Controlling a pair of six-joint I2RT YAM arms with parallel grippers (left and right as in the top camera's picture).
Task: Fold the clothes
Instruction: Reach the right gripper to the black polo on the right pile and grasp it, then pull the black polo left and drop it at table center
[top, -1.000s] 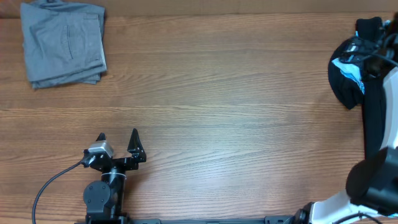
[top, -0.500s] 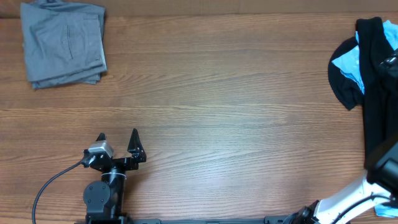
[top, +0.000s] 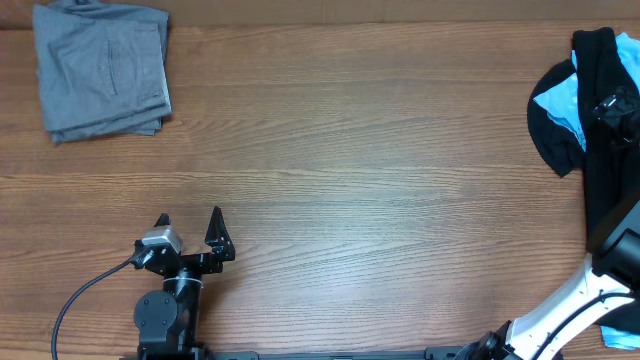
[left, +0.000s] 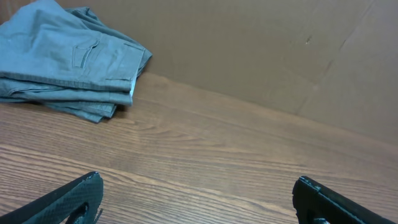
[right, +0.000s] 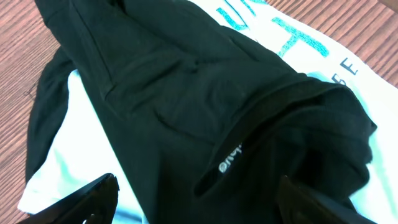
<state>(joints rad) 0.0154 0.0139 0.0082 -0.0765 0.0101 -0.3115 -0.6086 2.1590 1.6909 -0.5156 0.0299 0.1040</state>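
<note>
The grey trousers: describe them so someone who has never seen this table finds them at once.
On the brown wooden table, look at the far left corner. There lie the folded grey fabric trousers, a squarish stack with a pocket on top. Unlike the crumpled black shirt and light blue T-shirt heaped at the opposite edge, they lie alone and neatly folded.

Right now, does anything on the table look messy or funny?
Yes. At the right edge of the table, the black shirt lies crumpled in a heap over the light blue T-shirt, unfolded. The grey trousers in the far left corner are neatly folded.
</note>
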